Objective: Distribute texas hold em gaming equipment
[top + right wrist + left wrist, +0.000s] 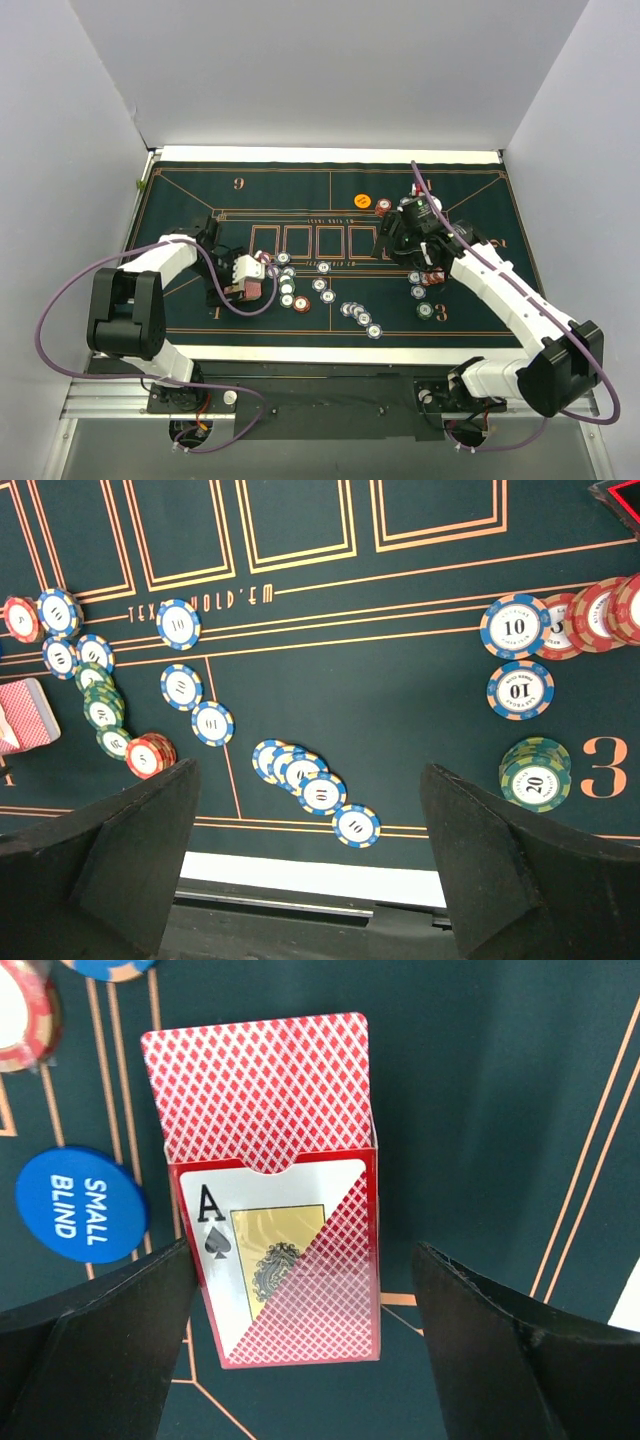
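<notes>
Jaws of the left gripper (302, 1252) stand wide open on either side of a red cardboard card box (285, 1290) with an ace of spades on its face. Judging by that straddle, the arm is lined up to pinch the box by its long sides; whether either finger touches it yet I cannot tell. A blue round disc marked SMALL BLIND (82, 1205) lies just beside the box, so there is little room on that side. The right gripper (308, 772) also hangs open, holding nothing, above scattered blue-and-white poker chips (310, 785) on the dark green felt mat (300, 190). Those chips lie near the mat's near edge; barer felt lies toward the far side.
</notes>
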Robot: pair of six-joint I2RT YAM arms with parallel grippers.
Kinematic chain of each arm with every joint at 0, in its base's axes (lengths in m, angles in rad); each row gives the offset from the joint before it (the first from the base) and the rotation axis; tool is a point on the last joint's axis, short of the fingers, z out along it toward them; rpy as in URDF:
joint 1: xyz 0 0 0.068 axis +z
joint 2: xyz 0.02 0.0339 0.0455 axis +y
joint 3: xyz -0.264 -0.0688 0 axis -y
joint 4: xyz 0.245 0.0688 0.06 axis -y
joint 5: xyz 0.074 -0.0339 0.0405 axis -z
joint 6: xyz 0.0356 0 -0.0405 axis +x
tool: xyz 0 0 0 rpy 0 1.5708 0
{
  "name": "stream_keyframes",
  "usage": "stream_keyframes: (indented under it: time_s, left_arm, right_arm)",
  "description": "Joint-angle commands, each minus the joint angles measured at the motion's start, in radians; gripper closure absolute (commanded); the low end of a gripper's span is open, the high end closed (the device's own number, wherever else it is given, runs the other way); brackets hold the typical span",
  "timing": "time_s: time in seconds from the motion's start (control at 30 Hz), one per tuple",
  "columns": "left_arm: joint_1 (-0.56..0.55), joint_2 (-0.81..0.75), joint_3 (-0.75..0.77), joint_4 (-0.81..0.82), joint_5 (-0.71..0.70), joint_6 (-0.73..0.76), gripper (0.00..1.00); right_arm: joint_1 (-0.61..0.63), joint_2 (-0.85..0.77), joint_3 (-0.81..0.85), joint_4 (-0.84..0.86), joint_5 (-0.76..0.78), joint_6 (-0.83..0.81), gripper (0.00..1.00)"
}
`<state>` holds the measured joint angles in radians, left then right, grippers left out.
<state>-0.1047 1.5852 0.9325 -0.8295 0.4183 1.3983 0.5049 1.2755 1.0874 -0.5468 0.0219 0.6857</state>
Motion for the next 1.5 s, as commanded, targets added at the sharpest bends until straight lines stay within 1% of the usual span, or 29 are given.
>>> stream_keyframes:
  time_s: [0.0, 0.03, 0.2, 0.27, 0.33, 0.37, 0.4, 0.43, 0.47, 0.5, 0.53, 0.57, 0.6, 0.63, 0.8, 0.93, 0.97, 1.0, 1.1, 1.13, 1.27, 1.47]
  left_arm:
    - [-0.024, -0.033, -0.052, 0.026, -0.012, 0.021, 0.04]
    - [-0.027, -0.037, -0.058, 0.030, -0.010, 0.010, 0.04]
    - [-0.049, -0.033, -0.066, 0.049, -0.016, -0.022, 0.04]
    - [-0.055, -0.021, -0.060, 0.052, -0.019, -0.033, 0.09]
    - [-0.059, -0.004, -0.047, 0.055, -0.023, -0.044, 0.19]
    - [-0.062, 0.007, -0.037, 0.056, -0.021, -0.059, 0.27]
    - [-0.062, 0.013, -0.032, 0.059, -0.016, -0.070, 0.33]
    - [-0.059, 0.021, -0.021, 0.056, -0.006, -0.093, 0.47]
    - [-0.059, 0.024, -0.017, 0.053, 0.002, -0.099, 0.54]
    - [-0.059, 0.021, -0.011, 0.046, 0.016, -0.113, 0.65]
    - [-0.059, 0.016, -0.009, 0.044, 0.023, -0.119, 0.69]
    - [-0.059, 0.003, -0.011, 0.044, 0.037, -0.125, 0.77]
    - [-0.061, -0.007, -0.011, 0.044, 0.040, -0.128, 0.80]
    - [-0.059, -0.017, -0.008, 0.038, 0.048, -0.131, 0.87]
    - [-0.061, -0.047, 0.026, -0.035, 0.074, -0.142, 0.88]
    - [-0.061, -0.093, 0.080, -0.114, 0.099, -0.142, 0.88]
    - [-0.061, -0.106, 0.112, -0.135, 0.105, -0.139, 0.88]
    - [-0.062, -0.114, 0.155, -0.190, 0.117, -0.131, 0.89]
    - [-0.076, -0.132, 0.247, -0.284, 0.134, -0.128, 0.92]
    - [-0.085, -0.134, 0.290, -0.328, 0.142, -0.130, 0.96]
    - [-0.124, -0.131, 0.412, -0.422, 0.165, -0.156, 0.97]
    - [-0.188, -0.128, 0.549, -0.499, 0.178, -0.209, 0.99]
  right_arm:
    - [-0.025, 0.018, 0.023, -0.008, -0.013, -0.021, 0.15]
    - [-0.025, 0.018, 0.023, -0.007, -0.045, -0.023, 0.15]
    - [-0.037, 0.021, 0.006, 0.010, -0.065, -0.023, 0.15]
    - [-0.039, 0.027, 0.002, 0.018, -0.077, -0.020, 0.16]
    - [-0.042, 0.030, -0.009, 0.030, -0.100, -0.014, 0.16]
    - [-0.043, 0.035, -0.011, 0.044, -0.112, -0.015, 0.17]
    - [-0.043, 0.039, -0.017, 0.051, -0.144, -0.015, 0.17]
    - [-0.043, 0.048, -0.018, 0.068, -0.155, -0.015, 0.17]
    - [-0.043, 0.053, -0.024, 0.074, -0.184, -0.017, 0.17]
    - [-0.043, 0.062, -0.030, 0.088, -0.197, -0.020, 0.18]
    - [-0.042, 0.067, -0.034, 0.096, -0.221, -0.021, 0.18]
    - [-0.042, 0.073, -0.043, 0.116, -0.235, -0.020, 0.18]
    - [-0.040, 0.077, -0.046, 0.123, -0.255, -0.017, 0.18]
    - [-0.037, 0.079, -0.058, 0.146, -0.267, -0.008, 0.18]
    - [-0.002, 0.094, -0.092, 0.258, -0.362, 0.031, 0.17]
    - [0.044, 0.110, -0.126, 0.424, -0.470, 0.096, 0.16]
    - [0.061, 0.113, -0.141, 0.500, -0.509, 0.133, 0.15]
    - [0.069, 0.120, -0.145, 0.596, -0.533, 0.150, 0.14]
    - [0.119, 0.157, -0.144, 0.734, -0.614, 0.239, 0.14]
    - [0.141, 0.179, -0.135, 0.798, -0.628, 0.268, 0.13]
    - [0.210, 0.251, -0.100, 1.000, -0.681, 0.372, 0.13]
    - [0.267, 0.320, -0.060, 1.154, -0.701, 0.460, 0.12]
